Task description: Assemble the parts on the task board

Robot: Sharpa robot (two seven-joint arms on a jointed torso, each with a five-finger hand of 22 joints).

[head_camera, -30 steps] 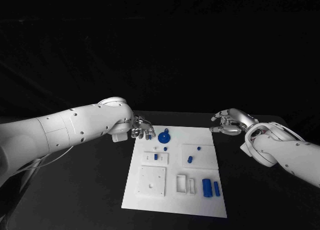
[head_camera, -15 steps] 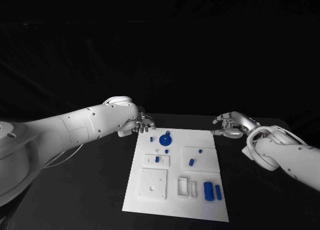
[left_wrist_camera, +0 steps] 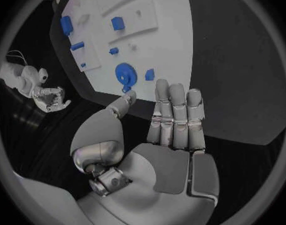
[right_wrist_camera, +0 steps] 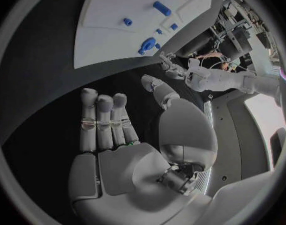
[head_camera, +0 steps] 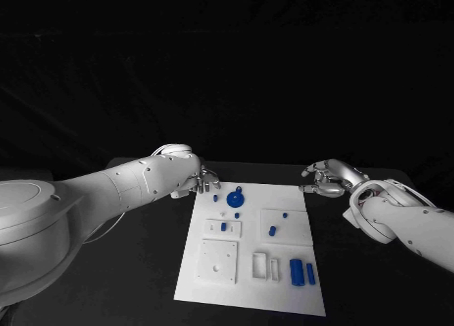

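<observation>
You have small, rigid, likely light blue parts (head_camera: 235, 197) lying on the white task board (head_camera: 245, 288) mid-table, best pinched by their edges, while your left hand (head_camera: 202, 180) is down at the table by one far corner and your right hand (head_camera: 323, 178) hovers beside the other, fingers apart, holding nothing.

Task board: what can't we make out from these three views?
- Head view: the small blue parts on the task board are too small to tell whether they sit in their sockets or lie loose.
- Head view: the left hand is partly hidden behind its own wrist.
- Left wrist view: the board's far end is cut off by the circle's rim.
- Right wrist view: the right hand shows palm-side, holding nothing.
</observation>
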